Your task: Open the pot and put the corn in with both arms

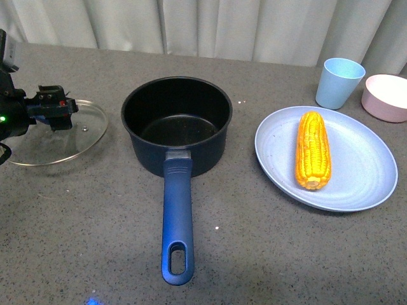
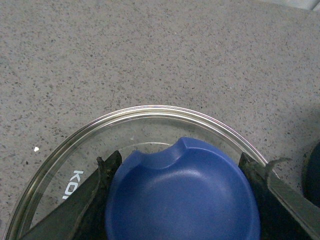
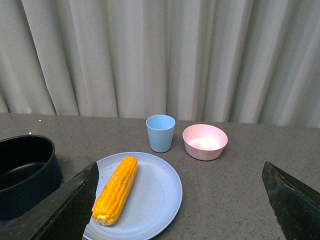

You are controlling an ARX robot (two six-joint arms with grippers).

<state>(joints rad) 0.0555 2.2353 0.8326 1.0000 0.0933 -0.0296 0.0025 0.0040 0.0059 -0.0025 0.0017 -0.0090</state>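
The dark navy pot (image 1: 177, 127) stands open in the middle of the table, its black inside empty and its long blue handle (image 1: 177, 216) pointing toward me. Left of it the glass pot lid (image 1: 76, 141) is held by my left gripper (image 1: 54, 109), which is shut on the blue knob (image 2: 182, 197). The lid's steel rim (image 2: 150, 109) sits close over the grey tabletop. The yellow corn (image 1: 312, 150) lies on a light blue plate (image 1: 365, 171) to the right. My right gripper (image 3: 182, 200) is open, back from the corn (image 3: 116, 190), and does not show in the front view.
A light blue cup (image 1: 339, 82) and a small pink bowl (image 1: 386, 96) stand behind the plate at the far right. The pot (image 3: 25, 172) shows in the right wrist view beside the plate (image 3: 150, 197). Grey curtains hang behind the table.
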